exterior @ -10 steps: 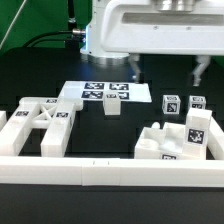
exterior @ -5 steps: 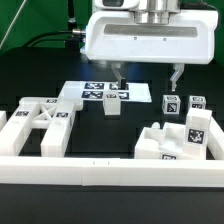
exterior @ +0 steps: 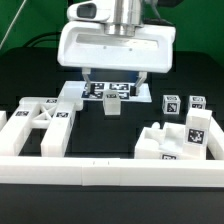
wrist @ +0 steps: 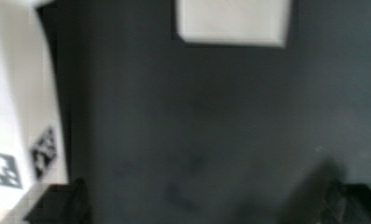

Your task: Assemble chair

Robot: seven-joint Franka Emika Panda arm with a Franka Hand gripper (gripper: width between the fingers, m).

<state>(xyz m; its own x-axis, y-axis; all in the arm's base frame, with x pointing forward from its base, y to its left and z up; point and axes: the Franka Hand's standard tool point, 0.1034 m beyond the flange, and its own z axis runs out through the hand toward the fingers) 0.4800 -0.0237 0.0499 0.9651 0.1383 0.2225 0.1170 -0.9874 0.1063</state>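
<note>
At upper centre of the exterior view: tool (exterior: 118,84), jaws spread wide and gripping nothing, over the marker board (exterior: 72,93). On the black bench (exterior: 30,82), chair parts lie loose: cross-braced frame (exterior: 40,125) lower left, small block (exterior: 112,106) centre, two cubes (exterior: 171,103) right, notched blocks (exterior: 175,140) lower right.

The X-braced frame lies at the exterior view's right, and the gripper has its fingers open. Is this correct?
Not quite. The X-braced frame lies at the exterior view's left, not its right; the exterior view shows this. The gripper does have its fingers open.
</note>
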